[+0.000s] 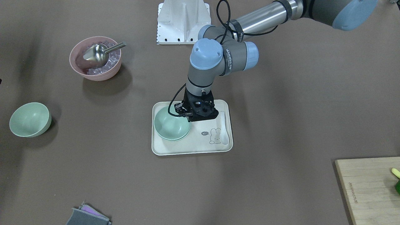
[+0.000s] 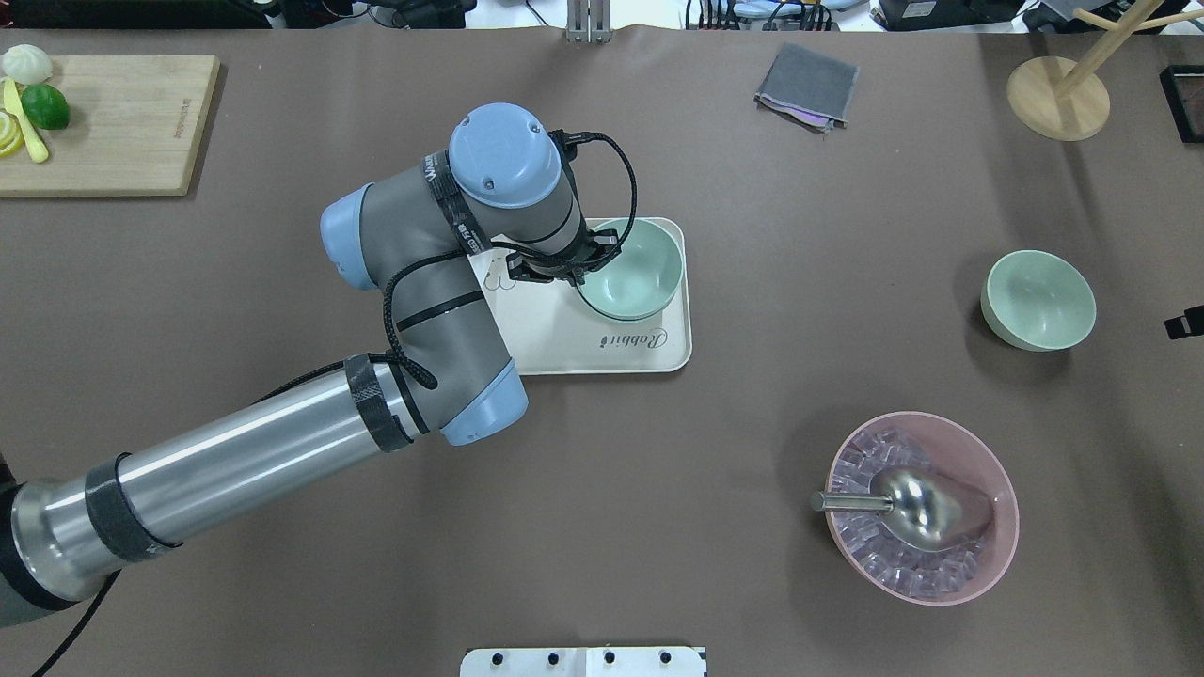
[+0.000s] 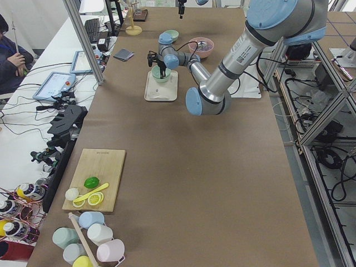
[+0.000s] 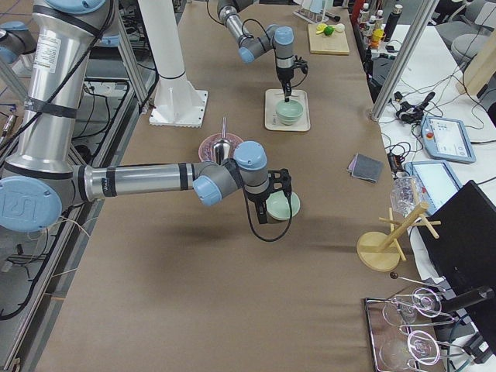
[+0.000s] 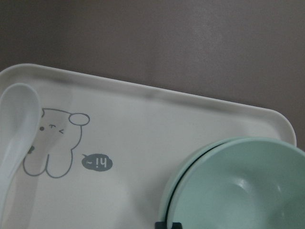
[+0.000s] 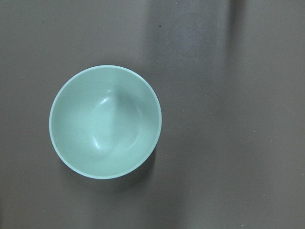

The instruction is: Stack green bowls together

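Two green bowls [image 1: 170, 125] sit nested on the white tray [image 1: 193, 143]; the stack also shows in the overhead view [image 2: 635, 268] and the left wrist view [image 5: 238, 191]. My left gripper [image 1: 186, 115] points straight down at the stack's rim, its fingertips [image 5: 162, 225] shut on the top bowl's edge. A third green bowl [image 2: 1039, 299] stands alone on the table and shows left of centre in the right wrist view [image 6: 105, 121]. My right gripper [image 4: 283, 182] hovers above it; I cannot tell whether it is open or shut.
A white spoon [image 1: 224, 131] lies on the tray. A pink bowl [image 2: 1006, 527] with ice and a metal scoop [image 2: 917, 508] stands near the lone bowl. A cutting board [image 2: 103, 122], a grey cloth [image 2: 807, 85] and a wooden stand [image 2: 1058, 94] are at the table's far side.
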Controlling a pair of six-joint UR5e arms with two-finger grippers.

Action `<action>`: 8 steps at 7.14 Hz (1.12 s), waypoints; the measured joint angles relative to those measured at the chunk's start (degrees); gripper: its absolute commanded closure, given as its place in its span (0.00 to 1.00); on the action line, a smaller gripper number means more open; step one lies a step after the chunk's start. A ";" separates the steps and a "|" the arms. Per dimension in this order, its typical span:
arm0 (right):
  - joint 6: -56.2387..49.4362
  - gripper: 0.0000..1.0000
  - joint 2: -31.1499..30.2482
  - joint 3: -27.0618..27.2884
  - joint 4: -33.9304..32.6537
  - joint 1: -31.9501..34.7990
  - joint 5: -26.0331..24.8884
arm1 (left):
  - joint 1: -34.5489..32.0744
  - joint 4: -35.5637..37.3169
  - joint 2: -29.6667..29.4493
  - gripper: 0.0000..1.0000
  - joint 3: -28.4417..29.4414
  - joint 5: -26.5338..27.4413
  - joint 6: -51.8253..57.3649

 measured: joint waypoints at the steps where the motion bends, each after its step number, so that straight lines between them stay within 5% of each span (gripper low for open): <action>1: 0.00 0.00 0.00 0.00 0.00 0.02 0.00 | 0.00 0.00 0.02 1.00 0.06 0.28 0.05; 5: 0.00 0.00 0.00 0.00 0.00 -0.04 -0.02 | 0.00 0.00 0.09 1.00 0.09 0.42 0.19; 6: 0.00 0.00 0.00 0.00 0.00 -0.05 -0.02 | 0.00 0.00 0.12 0.72 0.05 0.42 0.25; 7: -0.02 0.00 0.00 0.00 0.00 -0.05 -0.03 | 0.00 0.00 0.14 0.07 0.00 0.43 0.42; 8: -0.05 0.00 0.00 0.00 0.00 -0.05 -0.02 | 0.00 0.00 0.21 0.02 -0.13 0.41 1.47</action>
